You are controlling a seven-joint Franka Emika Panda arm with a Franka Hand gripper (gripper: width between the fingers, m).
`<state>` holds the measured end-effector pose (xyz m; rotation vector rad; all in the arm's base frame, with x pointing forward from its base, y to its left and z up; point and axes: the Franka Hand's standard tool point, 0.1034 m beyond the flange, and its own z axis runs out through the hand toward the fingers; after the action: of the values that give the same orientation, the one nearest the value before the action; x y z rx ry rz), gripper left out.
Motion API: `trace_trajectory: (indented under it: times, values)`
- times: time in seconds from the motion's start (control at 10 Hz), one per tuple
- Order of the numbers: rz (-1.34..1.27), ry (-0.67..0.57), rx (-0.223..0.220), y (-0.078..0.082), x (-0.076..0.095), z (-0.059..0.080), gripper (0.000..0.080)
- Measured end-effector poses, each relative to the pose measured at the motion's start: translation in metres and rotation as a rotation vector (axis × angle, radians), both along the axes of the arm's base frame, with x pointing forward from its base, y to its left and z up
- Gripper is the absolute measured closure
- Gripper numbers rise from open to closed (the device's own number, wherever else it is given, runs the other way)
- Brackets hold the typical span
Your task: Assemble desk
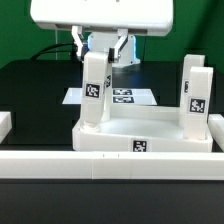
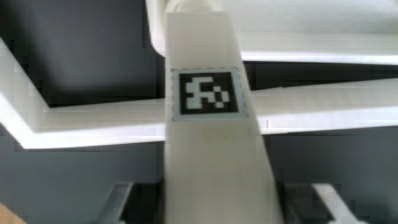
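The white tabletop (image 1: 150,133) lies upside down like a shallow tray at the front. Two white legs are at the exterior view's left, the front one with a tag and tilted. Two more legs (image 1: 197,97) (image 1: 188,72) stand at the right corners. My gripper (image 1: 104,47) is directly above the front left leg, around its top. In the wrist view the leg (image 2: 210,110) runs down the middle between my fingers (image 2: 128,200). The jaws are closed on it. The tabletop rim (image 2: 98,118) crosses behind the leg.
A long white border rail (image 1: 110,165) runs along the front, and a short rail end (image 1: 5,125) sits at the exterior view's left. The marker board (image 1: 122,97) lies flat behind the tabletop. The table is black.
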<state>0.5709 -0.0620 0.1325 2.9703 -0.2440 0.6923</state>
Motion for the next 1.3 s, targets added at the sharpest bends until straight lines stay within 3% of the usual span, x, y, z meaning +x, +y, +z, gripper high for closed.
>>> trace_trajectory:
  times: [0.7, 0.8, 0.9, 1.0, 1.1, 1.3]
  values:
    - [0.007, -0.084, -0.062, -0.0002, 0.0017, -0.0007, 0.0508]
    - [0.008, -0.083, -0.062, -0.0002, 0.0015, -0.0010, 0.0435]
    - [0.008, -0.083, -0.062, -0.0001, 0.0015, -0.0011, 0.0251]
    - [0.008, -0.083, -0.062, -0.0002, 0.0015, -0.0011, 0.0251]
    - [0.009, -0.082, -0.063, -0.0006, 0.0015, -0.0009, 0.0170]
    - [0.004, -0.073, -0.054, -0.0046, 0.0028, 0.0029, 0.0154]
